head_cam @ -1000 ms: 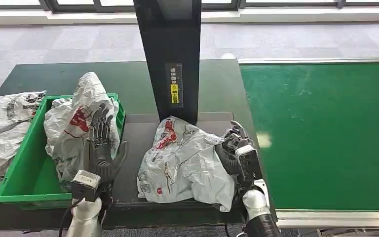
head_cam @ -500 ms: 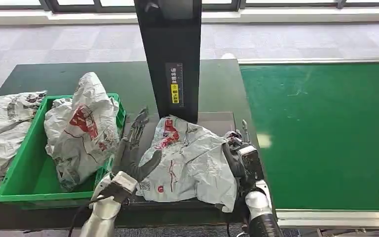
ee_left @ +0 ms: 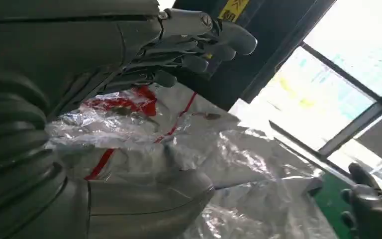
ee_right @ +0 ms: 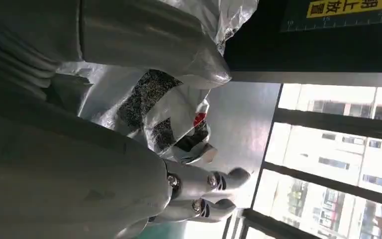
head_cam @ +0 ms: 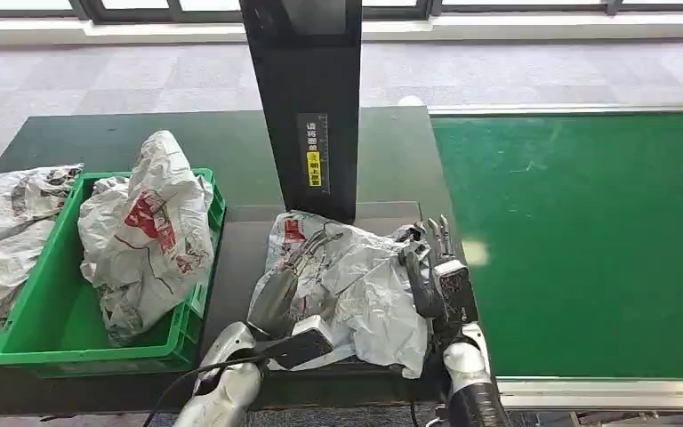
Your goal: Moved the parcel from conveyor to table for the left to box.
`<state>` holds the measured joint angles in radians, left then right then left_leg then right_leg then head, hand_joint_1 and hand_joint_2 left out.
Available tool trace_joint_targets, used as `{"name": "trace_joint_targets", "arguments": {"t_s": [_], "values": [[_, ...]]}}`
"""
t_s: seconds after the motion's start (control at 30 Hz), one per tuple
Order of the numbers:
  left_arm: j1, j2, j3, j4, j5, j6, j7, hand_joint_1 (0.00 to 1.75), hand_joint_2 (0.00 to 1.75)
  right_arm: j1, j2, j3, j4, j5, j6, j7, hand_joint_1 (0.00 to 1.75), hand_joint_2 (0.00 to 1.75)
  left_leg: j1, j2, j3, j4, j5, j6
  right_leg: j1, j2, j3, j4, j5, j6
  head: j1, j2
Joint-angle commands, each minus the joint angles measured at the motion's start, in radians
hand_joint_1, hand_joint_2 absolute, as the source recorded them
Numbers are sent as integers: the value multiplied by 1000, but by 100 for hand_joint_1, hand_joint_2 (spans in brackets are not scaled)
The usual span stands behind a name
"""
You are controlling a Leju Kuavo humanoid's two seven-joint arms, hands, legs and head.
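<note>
A crumpled grey parcel [head_cam: 360, 280] with red print lies on the dark plate in front of the black post. My left hand [head_cam: 286, 280] lies on its left side, fingers stretched over the top and thumb low against the wrap. In the left wrist view those fingers [ee_left: 199, 35] stay straight above the parcel [ee_left: 219, 149], not closed on it. My right hand [head_cam: 429, 262] stands at the parcel's right edge with fingers upright and apart. The right wrist view has its thumb [ee_right: 179, 40] against the parcel [ee_right: 164, 109], fingers extended.
A green bin [head_cam: 31, 294] at the left holds another grey parcel [head_cam: 147, 231], and more parcels [head_cam: 4, 231] lie left of it. The black post [head_cam: 307, 107] rises just behind the parcel. The green conveyor [head_cam: 587, 240] runs along the right.
My left arm swung right from the bin's parcel and laid its hand on the middle parcel. My right hand's fingers straightened up beside the parcel, which shifted slightly.
</note>
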<state>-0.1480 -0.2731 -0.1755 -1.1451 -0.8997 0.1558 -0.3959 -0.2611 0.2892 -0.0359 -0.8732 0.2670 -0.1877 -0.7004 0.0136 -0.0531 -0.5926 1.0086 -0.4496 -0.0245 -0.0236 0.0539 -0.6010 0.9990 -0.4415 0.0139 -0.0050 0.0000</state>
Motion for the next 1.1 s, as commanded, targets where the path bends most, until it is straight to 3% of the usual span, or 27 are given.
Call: {"name": "trace_joint_targets", "arguments": {"t_s": [0.03,0.13,0.17,0.27,0.3,0.33,0.9,1.0,1.1], "values": [[-125,-9,-38,294,-292,142,244,0,175,-6,14,-83,-2,10,24,2,0,0,-1,0,2,-1,1,1,1,-8,3,-1,-1,-1,0,0],[-125,-9,-38,294,-292,142,244,0,175,-6,14,-83,-2,10,24,2,0,0,-1,0,1,-1,0,1,0,-6,2,-1,0,-1,0,0],[-139,5,-95,348,-487,95,371,0,175,-7,13,-81,-12,9,38,2,0,0,-1,2,3,-2,0,1,1,-8,4,-1,-1,-2,0,0],[-141,-20,-84,411,-527,145,381,0,175,-13,15,-86,-8,13,41,2,0,0,0,0,3,-1,0,1,1,-7,4,-2,-1,-1,0,0],[-153,-25,-83,441,-555,156,397,105,175,-11,16,-87,-16,13,43,2,0,0,-1,1,3,-2,0,1,1,-8,5,-1,-1,-1,0,0],[-162,-28,-82,464,-590,158,409,175,175,-9,16,-89,-20,14,45,2,0,0,0,1,3,-1,0,1,1,-7,4,-2,-1,-1,0,0],[-158,-39,-47,469,-646,173,441,175,175,23,18,-73,-96,-8,49,2,0,0,0,4,7,-2,1,2,2,-9,9,-3,1,-1,0,0],[-148,-39,-30,444,-671,204,455,175,175,110,0,45,-335,-25,-88,2,0,0,-1,2,7,-1,0,2,0,-7,9,-1,0,-1,0,0],[-149,-33,-40,380,-671,336,478,175,175,246,-74,261,-716,-47,-396,2,0,0,0,0,5,0,0,2,0,-8,8,0,0,-1,0,0]]}}
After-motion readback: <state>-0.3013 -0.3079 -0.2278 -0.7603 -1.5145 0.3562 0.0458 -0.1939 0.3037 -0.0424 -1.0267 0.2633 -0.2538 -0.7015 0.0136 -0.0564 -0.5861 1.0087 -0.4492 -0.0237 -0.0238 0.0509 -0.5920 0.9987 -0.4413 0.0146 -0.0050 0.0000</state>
